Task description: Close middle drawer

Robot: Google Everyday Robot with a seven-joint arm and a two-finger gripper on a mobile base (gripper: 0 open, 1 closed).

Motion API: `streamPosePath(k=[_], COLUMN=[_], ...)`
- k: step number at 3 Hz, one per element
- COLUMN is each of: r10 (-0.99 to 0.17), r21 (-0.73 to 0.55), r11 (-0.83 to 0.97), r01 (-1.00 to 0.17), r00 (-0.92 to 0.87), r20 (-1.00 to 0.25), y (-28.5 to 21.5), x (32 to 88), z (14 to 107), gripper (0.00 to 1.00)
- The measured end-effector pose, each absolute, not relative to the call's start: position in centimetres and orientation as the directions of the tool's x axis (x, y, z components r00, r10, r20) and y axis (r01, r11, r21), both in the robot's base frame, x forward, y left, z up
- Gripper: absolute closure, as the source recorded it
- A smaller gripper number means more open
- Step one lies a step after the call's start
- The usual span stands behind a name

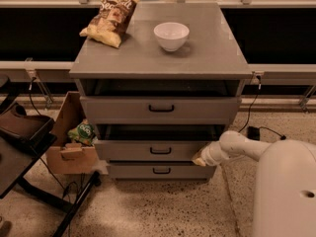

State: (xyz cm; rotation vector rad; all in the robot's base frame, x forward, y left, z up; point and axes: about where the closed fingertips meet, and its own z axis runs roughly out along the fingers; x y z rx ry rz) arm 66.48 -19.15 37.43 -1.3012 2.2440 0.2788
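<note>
The grey cabinet has three drawers. The middle drawer has a medium-height flat front and a small black bar handle; it stands slightly pulled out, with a dark gap above its front. The top drawer also stands out a little. The bottom drawer has the narrowest front. My gripper is at the end of the white arm, against the right end of the middle drawer's front.
A chip bag and a white bowl sit on the cabinet top. A cardboard box with a green packet stands left of the cabinet. A dark chair is at the far left. My white base is at the lower right.
</note>
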Motion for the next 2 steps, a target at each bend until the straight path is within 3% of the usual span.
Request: streamPosePath(k=[2], r10=[-0.744], r21=[-0.082], r11=[0.516], r01=[-0.853], r00=[-0.398], r20=[-0.536], y=[-19.15], x=[66.48], z=[37.43], gripper=[0.26])
